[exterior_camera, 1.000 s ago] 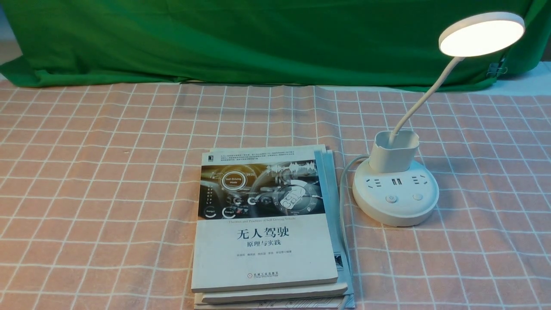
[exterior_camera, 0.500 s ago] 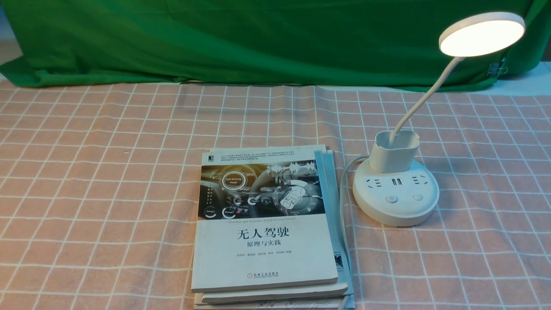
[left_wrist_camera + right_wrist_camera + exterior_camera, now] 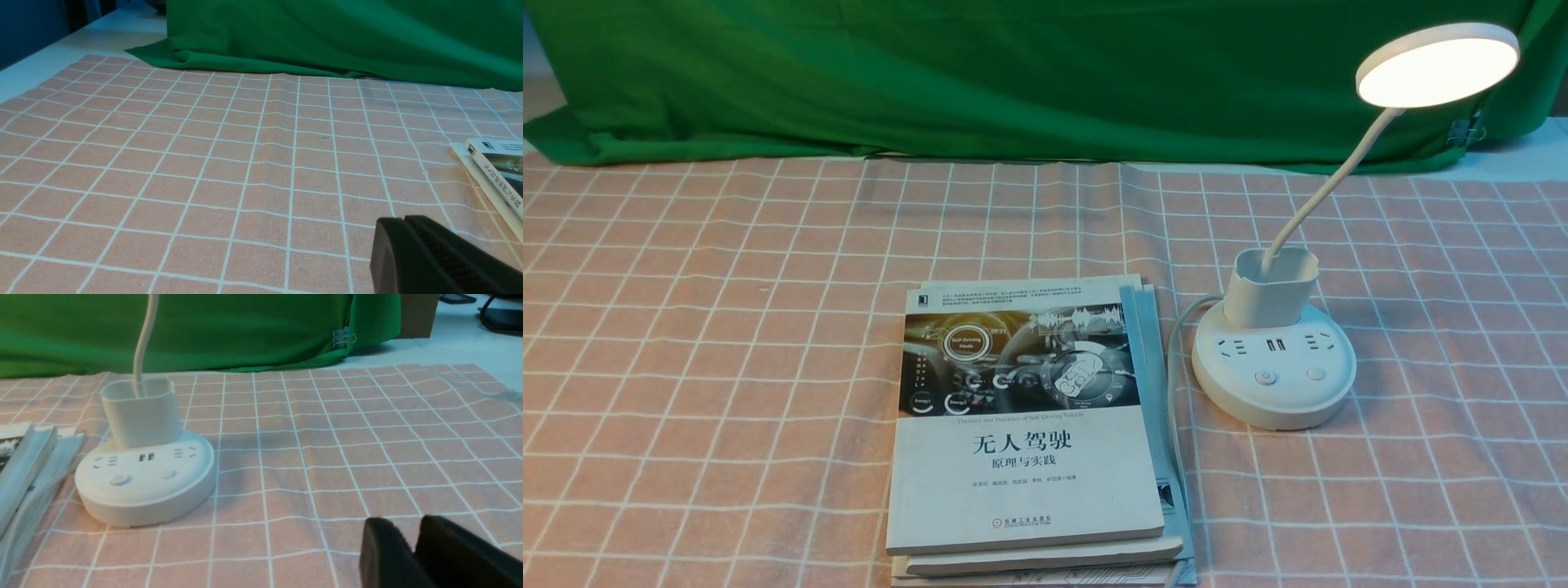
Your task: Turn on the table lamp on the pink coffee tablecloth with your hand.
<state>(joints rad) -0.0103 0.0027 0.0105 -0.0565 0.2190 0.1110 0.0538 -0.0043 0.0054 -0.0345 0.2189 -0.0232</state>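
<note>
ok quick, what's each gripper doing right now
Left gripper: shut, holding nothing.
Right gripper: part open, holding nothing.

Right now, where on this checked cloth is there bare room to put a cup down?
Bare room: the checked cloth left of the books, the strip before the green cloth, and right of the lamp. Crowded: the gap between books and lamp, where the cord runs.

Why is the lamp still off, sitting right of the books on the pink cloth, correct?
Not off: in the front view the lamp head glows, so it is lit. It does stand right of the books on the pink cloth.
</note>
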